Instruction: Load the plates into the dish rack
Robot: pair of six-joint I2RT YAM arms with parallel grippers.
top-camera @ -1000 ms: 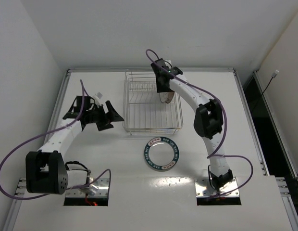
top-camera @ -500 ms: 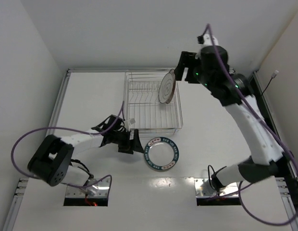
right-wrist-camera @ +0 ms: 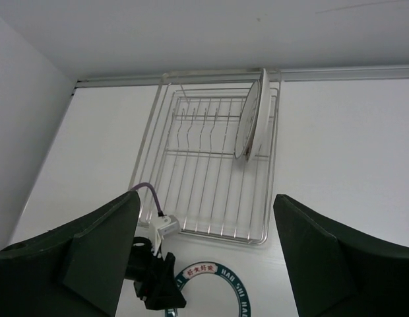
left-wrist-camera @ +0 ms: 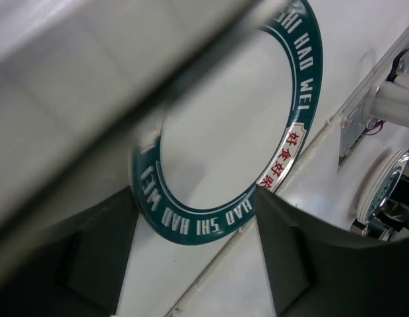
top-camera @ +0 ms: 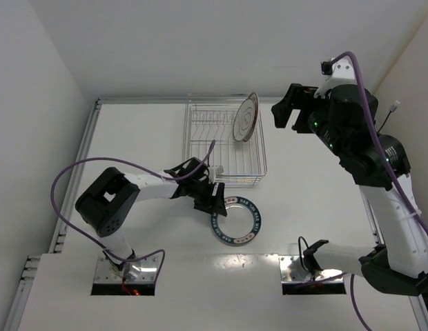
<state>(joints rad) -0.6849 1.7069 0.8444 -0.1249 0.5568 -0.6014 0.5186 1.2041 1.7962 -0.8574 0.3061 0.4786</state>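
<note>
The teal-rimmed plate with lettering (top-camera: 236,218) lies flat on the table in front of the dish rack (top-camera: 224,162). My left gripper (top-camera: 212,200) is open and low at the plate's left rim. In the left wrist view the rim (left-wrist-camera: 191,224) lies between the spread fingers (left-wrist-camera: 303,264). A white plate with dark rings (top-camera: 244,117) stands on edge at the rack's far right; a second plate seems to lean behind it (right-wrist-camera: 262,99), pattern unclear. My right gripper (top-camera: 286,114) is open, empty, and raised high to the right of the rack.
The rack's row of divider prongs (right-wrist-camera: 198,125) to the left of the standing plate is bare. The left arm's purple cable (top-camera: 96,169) loops over the table's left half. Raised table rails (top-camera: 141,101) run along the far edge.
My right gripper let go of the ringed plate in the rack and rose up and to the right. My left arm swung from the table's left down to the teal plate's rim.
</note>
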